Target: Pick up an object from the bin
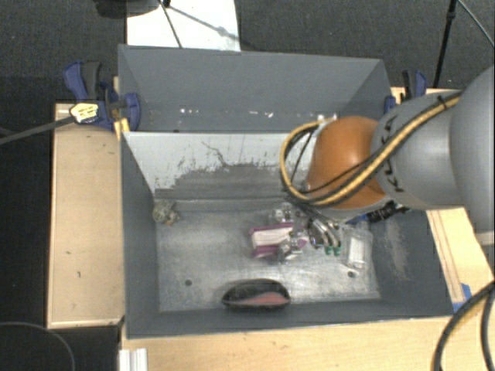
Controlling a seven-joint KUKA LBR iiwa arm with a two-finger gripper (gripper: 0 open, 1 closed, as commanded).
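Note:
My gripper [296, 242] hangs low over the middle of the bin floor, under the orange cover. Its fingertips sit right at a small purple and white box [268, 239], which lies flat just left of them. Whether the box is between the fingers I cannot make out. A small clear plastic piece [356, 252] lies to the right of the gripper. A dark oval object with a reddish underside [256, 295] lies near the bin's front wall, below the gripper.
A small greyish lump [164, 214] sits in the back left corner of the floor. The arm and its looped cables cover the bin's right back part.

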